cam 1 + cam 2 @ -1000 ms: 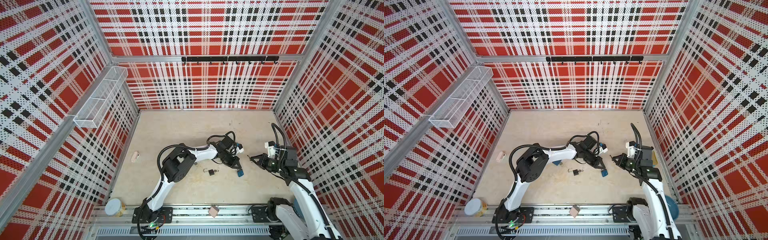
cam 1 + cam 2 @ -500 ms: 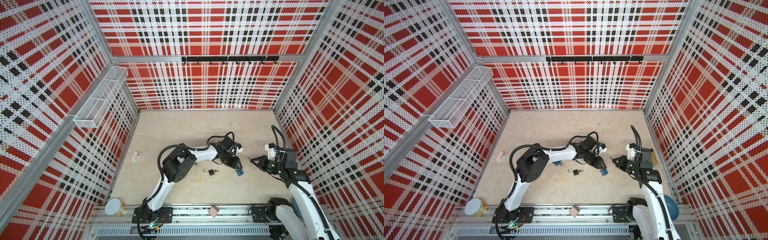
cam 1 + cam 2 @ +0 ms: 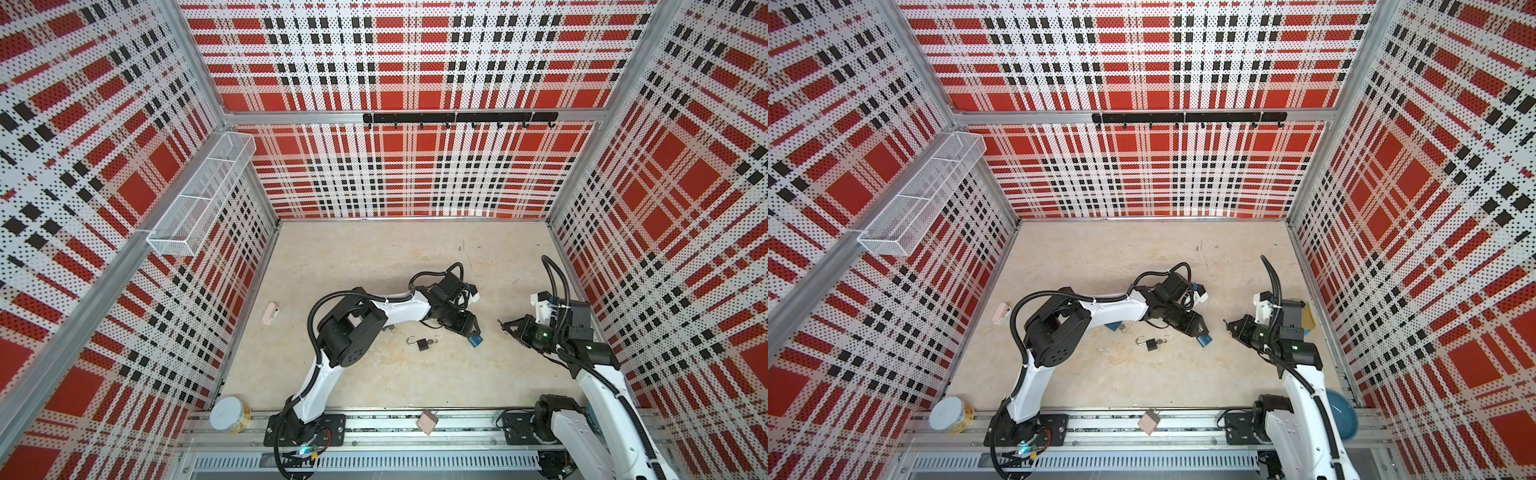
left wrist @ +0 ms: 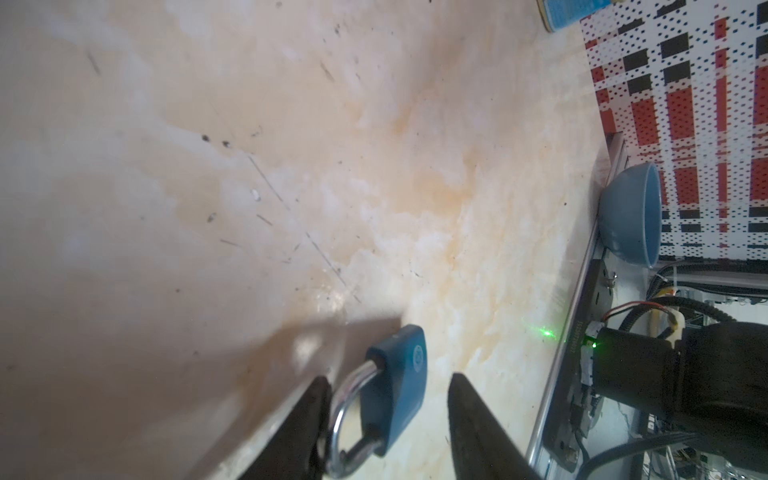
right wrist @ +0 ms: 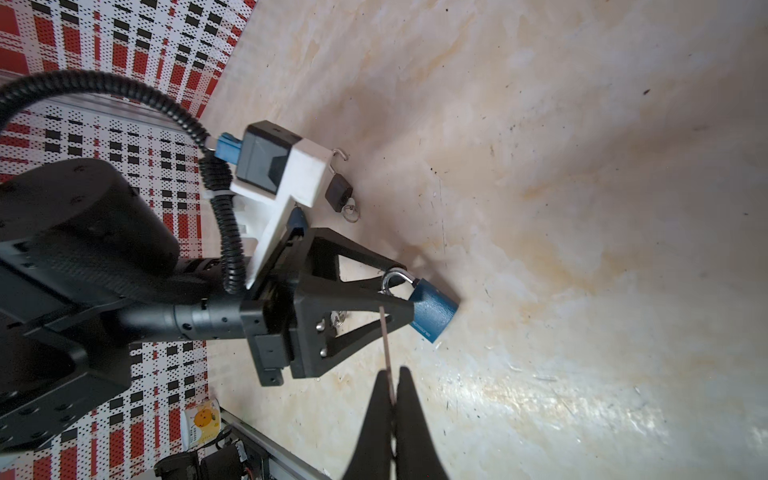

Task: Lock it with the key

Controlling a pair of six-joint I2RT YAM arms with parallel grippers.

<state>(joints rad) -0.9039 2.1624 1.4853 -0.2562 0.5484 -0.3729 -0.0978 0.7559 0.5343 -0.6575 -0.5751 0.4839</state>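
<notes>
Far half of the beige counter (image 3: 395,257): wide open. Narrow bare lane between left end effector (image 3: 473,328) and right end effector (image 3: 502,324); blue metal padlock (image 3: 476,340) crowds one side, thin metal key (image 5: 384,336) pokes in opposite, small black padlock (image 3: 422,344) nearby.

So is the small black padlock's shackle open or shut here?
Open. In both top views the black padlock shows its shackle swung out, free end clear of the body.
</notes>
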